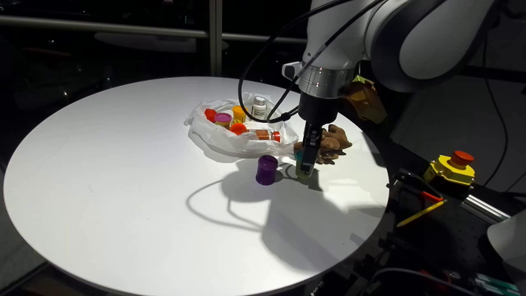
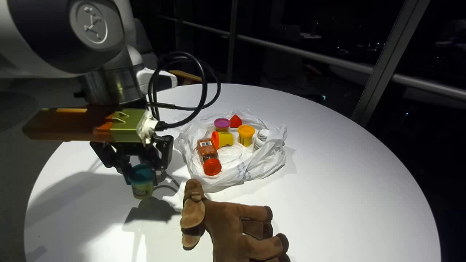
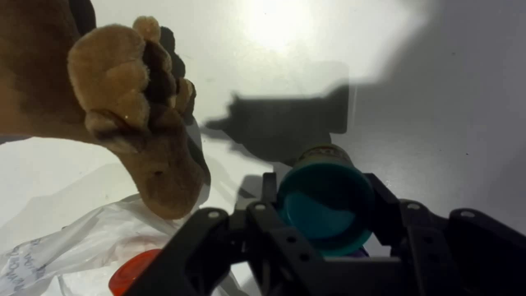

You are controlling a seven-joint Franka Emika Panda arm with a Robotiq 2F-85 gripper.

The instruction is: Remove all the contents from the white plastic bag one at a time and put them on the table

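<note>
Gripper (image 2: 142, 178) clamped on a teal-lidded tub (image 3: 324, 201), a finger against each side of the lid. Tub roughly upright, label too blurred to read; can't tell whether its base touches the counter (image 1: 123, 197). Spot: toward the counter edge by the emergency-stop button (image 1: 452, 170). Purple cup (image 1: 267, 170) stands upright just beside the tub; clear only in an exterior view. Brown plush toy (image 2: 229, 225) lies on the tub's other side, head right by the white plastic bag (image 2: 267, 163); touching or not, unclear.

Bag near mid-counter, in from the edge, in both exterior views. Rumpled, mouth spread wide, some print on the film. Inside: red-capped jar (image 2: 208, 155) with orange label, on its side; orange-lidded tub (image 2: 225, 139), yellow body, also on its side, next to the jar; yellow-orange tub (image 2: 246, 135), upright; pink-purple-lidded tub (image 2: 222, 124), upright; red piece (image 2: 235, 121) just beside that one; white bottle (image 1: 259, 110) by the film, opposite side from the jar.

Emergency-stop button sits off the counter on a dark surface, yellow pencil (image 1: 421, 213) near it.
</note>
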